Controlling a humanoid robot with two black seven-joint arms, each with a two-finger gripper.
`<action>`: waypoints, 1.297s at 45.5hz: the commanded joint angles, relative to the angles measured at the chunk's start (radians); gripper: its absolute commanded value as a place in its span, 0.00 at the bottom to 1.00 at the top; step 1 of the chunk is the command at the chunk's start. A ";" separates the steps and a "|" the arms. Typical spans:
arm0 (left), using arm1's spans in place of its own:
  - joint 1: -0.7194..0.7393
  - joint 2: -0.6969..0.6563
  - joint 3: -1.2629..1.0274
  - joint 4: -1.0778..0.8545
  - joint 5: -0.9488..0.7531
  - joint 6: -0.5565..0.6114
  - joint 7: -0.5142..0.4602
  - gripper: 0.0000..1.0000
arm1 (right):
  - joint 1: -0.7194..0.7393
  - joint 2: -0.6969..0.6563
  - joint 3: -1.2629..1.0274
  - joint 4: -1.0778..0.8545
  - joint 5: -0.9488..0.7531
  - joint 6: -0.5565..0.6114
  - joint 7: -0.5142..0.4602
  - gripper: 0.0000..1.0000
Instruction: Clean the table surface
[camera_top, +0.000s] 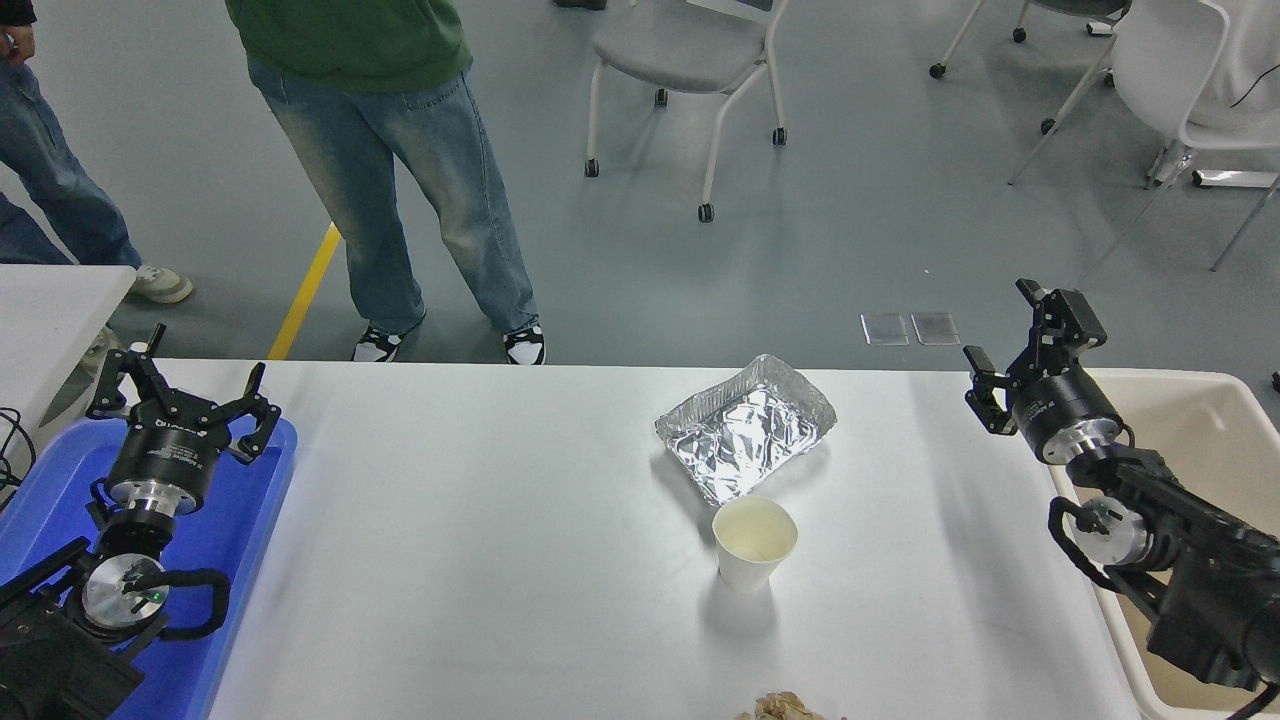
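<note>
1. The tabletop is big and white, and it fills the middle of what I see, from the far edge down to me.
2. Three things sit on it. A shiny foil tray lies near the middle, toward the far side. A paper cup stands up just in front of the tray. A crumpled bit of paper peeks in at the bottom edge (I can only see its top).
3. My right end effector hangs in the air by the right edge of the tabletop, over the rim of the beige bin. Its fingers are spread apart and it holds nothing.
4. My left end effector is parked at the lower left over the blue tray. Its fingers are open wide too, and empty.
5. The cup and foil tray lie to the left of my right end effector, and a bit nearer to me. My right arm is closer to them than my left arm is.
6. The foil tray's long side runs at a slant, from near-left to far-right.
7. I think nothing is cleaned up yet, so my right arm should probably reach left for the cup or the foil tray.
</note>
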 joint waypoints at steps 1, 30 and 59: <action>0.002 0.000 0.002 0.000 0.002 0.000 0.000 1.00 | 0.001 0.003 -0.001 0.001 0.001 0.001 0.000 1.00; 0.000 0.000 0.000 0.000 0.000 0.000 0.000 1.00 | 0.020 -0.003 -0.024 0.021 -0.016 0.004 -0.005 1.00; 0.000 0.000 0.000 0.000 0.000 0.000 0.000 1.00 | 0.034 -0.098 -0.093 0.128 -0.117 0.012 -0.009 0.99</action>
